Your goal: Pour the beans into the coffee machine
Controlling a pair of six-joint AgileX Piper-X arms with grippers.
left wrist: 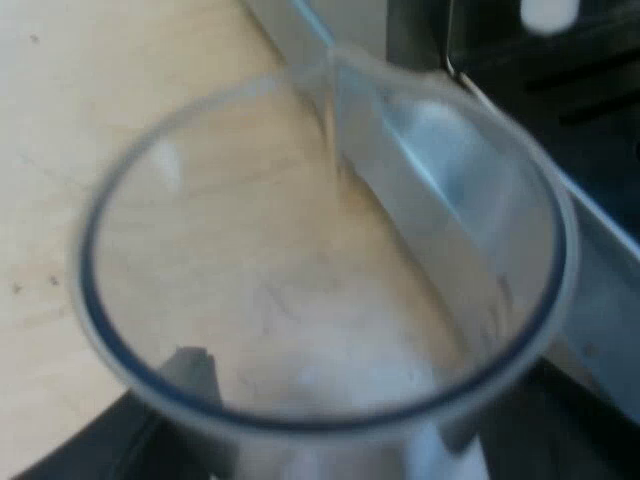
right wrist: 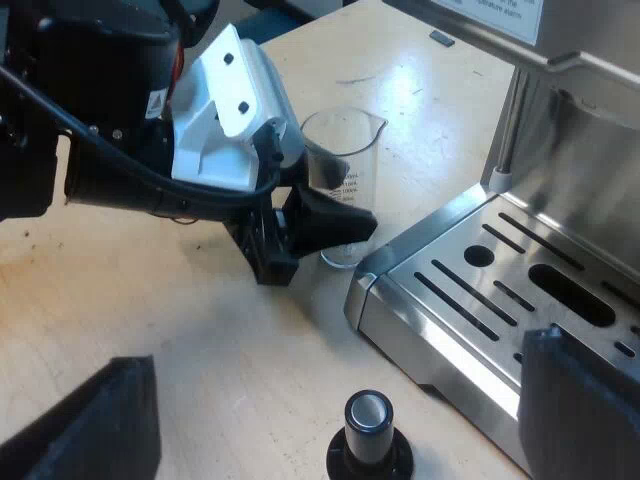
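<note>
A clear measuring glass [left wrist: 320, 260] stands on the pale wooden table, close against the corner of the espresso machine's steel drip tray [right wrist: 480, 290]. Seen from above, the inside of the glass looks clear, with the table showing through it. My left gripper [right wrist: 335, 200] is shut on the measuring glass [right wrist: 350, 150], with one black finger across its near side and the other behind it. My left gripper [left wrist: 325, 420] holds the glass low on its body. My right gripper [right wrist: 335, 410] hangs open above the table beside the drip tray, its fingers wide apart.
A tamper with a black knob and metal top [right wrist: 368, 430] stands on the table under my right gripper, near the tray's edge. The espresso machine [left wrist: 600, 130] rises close beside the glass. Bare table [right wrist: 400, 70] lies beyond the glass.
</note>
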